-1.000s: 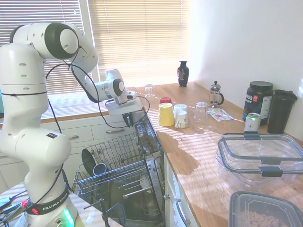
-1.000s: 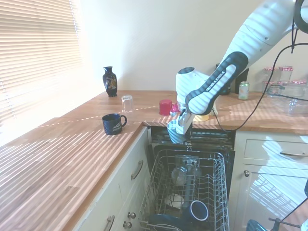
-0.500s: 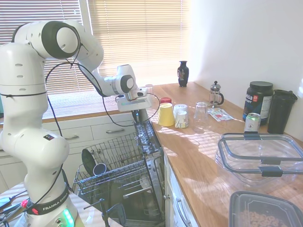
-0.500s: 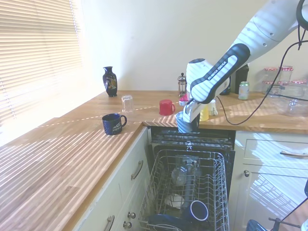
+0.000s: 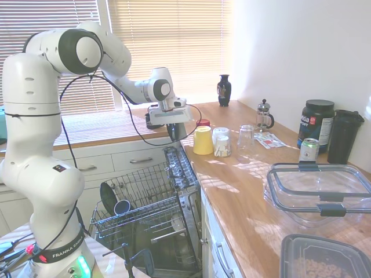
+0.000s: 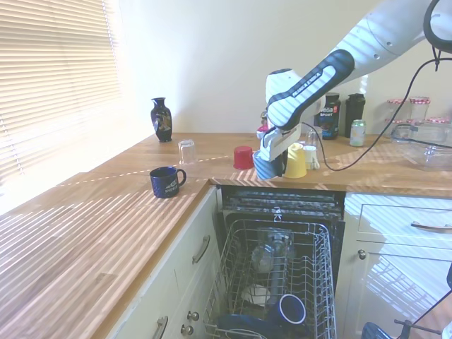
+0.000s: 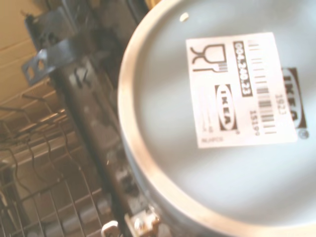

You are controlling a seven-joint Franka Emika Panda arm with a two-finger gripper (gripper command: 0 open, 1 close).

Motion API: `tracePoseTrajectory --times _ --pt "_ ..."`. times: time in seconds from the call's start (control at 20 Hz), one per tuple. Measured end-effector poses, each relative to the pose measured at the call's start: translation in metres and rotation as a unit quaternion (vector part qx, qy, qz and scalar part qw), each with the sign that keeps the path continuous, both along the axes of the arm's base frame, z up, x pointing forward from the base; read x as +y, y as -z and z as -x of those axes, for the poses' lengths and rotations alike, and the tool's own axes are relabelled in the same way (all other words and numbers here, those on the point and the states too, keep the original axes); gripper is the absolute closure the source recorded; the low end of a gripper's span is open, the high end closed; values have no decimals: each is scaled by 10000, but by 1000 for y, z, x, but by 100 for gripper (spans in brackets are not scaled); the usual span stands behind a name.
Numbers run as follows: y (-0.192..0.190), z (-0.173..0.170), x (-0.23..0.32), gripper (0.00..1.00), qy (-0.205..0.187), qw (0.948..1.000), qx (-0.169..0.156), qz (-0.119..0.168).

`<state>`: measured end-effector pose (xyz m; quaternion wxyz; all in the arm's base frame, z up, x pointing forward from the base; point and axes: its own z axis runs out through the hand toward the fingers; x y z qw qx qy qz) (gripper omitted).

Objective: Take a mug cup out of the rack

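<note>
We see the hand (image 6: 270,164) clamped on the mug cup (image 6: 266,168), lifted clear above the rack (image 6: 282,282) and just over the surface (image 6: 176,212) edge. Only our wrist view shows the mug cup's base, with a white sticker (image 7: 242,89) reading IKEA. Beside the hand stands a yellow cup (image 6: 296,161); behind it, a red cup (image 6: 244,157).

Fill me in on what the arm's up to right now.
The gripper is shut on the mug cup, holding it above the counter edge, clear of the rack in the open dishwasher. A yellow cup and a red cup stand close by. The wrist view shows the mug's base with a label.
</note>
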<state>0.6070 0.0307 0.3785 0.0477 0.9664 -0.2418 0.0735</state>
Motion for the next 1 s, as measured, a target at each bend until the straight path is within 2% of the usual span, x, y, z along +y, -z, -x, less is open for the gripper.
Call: tracePoseTrajectory --times 0.3,1.0 --pt "13 -28 -10 100 126 9997 190 -33" --pt "26 -52 -31 100 103 9989 454 23"
